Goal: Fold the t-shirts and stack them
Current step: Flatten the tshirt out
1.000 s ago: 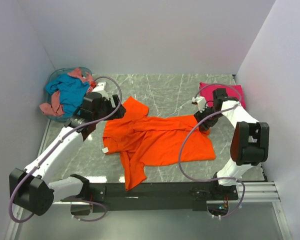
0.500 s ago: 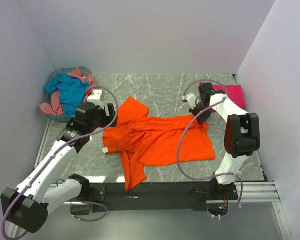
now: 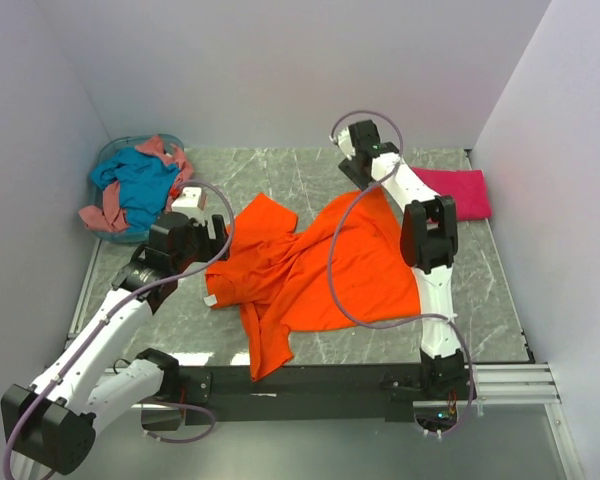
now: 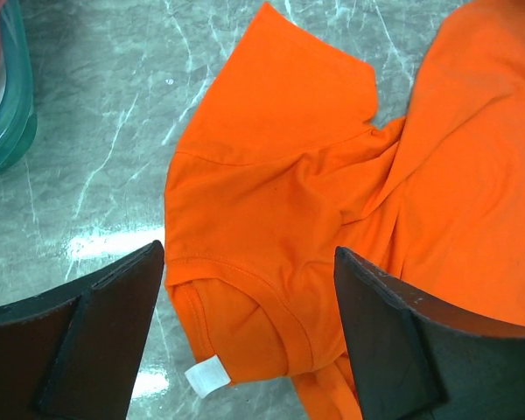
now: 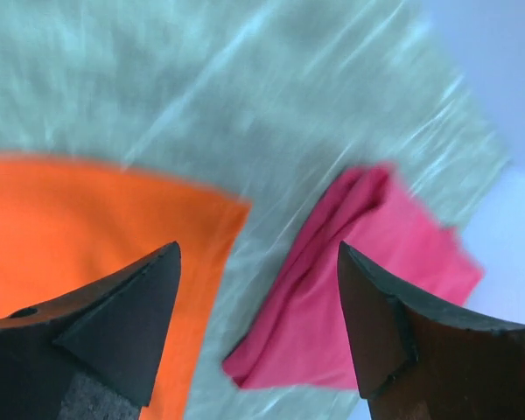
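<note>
the orange t-shirt is seen crumpled on the table, the left claw held spread above its collar, the right claw spread beyond its far edge, a folded pink t-shirt near its far right corner.

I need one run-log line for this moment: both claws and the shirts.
left claw: open, over collar of orange t-shirt | right claw: open, empty | magenta t-shirt: folded, far right

My right wrist view was smeared: the magenta t-shirt and the orange t-shirt had soft edges. From my left wrist, the basket was cut off at the left edge. From above, my right arm covered part of the orange cloth.
</note>
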You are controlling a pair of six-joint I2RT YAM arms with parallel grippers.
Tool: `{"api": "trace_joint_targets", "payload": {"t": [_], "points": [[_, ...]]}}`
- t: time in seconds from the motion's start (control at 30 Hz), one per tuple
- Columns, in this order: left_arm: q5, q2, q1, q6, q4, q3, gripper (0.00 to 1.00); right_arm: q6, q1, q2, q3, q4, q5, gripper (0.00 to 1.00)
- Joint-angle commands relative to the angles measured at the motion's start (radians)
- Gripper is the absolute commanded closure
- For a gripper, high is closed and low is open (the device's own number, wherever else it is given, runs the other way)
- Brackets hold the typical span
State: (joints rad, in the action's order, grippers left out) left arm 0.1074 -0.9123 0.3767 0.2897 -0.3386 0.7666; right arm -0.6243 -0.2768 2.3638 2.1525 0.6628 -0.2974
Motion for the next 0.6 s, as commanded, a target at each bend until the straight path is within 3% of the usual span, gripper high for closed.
{"api": "trace_joint_targets", "payload": {"t": [0.0,0.13,0.2,0.37,0.5,0.57], "points": [[-0.001,0.013,-0.004,-0.009,0.042,-0.003,0.16,0.066,0.017,-0.177,-0.178,-0.116,-0.016,0.21],[-0.076,-0.028,-0.048,0.014,0.062,0.010,0.16,0.058,0.047,-0.389,-0.397,-0.016,0.296,0.19],[-0.158,-0.074,-0.073,0.048,0.085,0.022,0.16,0.009,0.065,-0.510,-0.529,0.052,0.549,0.19],[-0.327,-0.282,-0.137,0.143,0.130,0.147,0.21,0.004,0.082,-0.725,-0.834,0.049,0.799,0.20],[-0.397,-0.645,-0.137,0.114,0.089,0.445,0.29,0.021,0.132,-0.790,-0.892,0.087,0.941,0.25],[-0.352,-0.852,-0.139,0.054,-0.007,0.646,0.34,0.008,0.155,-0.802,-0.878,0.122,1.009,0.27]]}}
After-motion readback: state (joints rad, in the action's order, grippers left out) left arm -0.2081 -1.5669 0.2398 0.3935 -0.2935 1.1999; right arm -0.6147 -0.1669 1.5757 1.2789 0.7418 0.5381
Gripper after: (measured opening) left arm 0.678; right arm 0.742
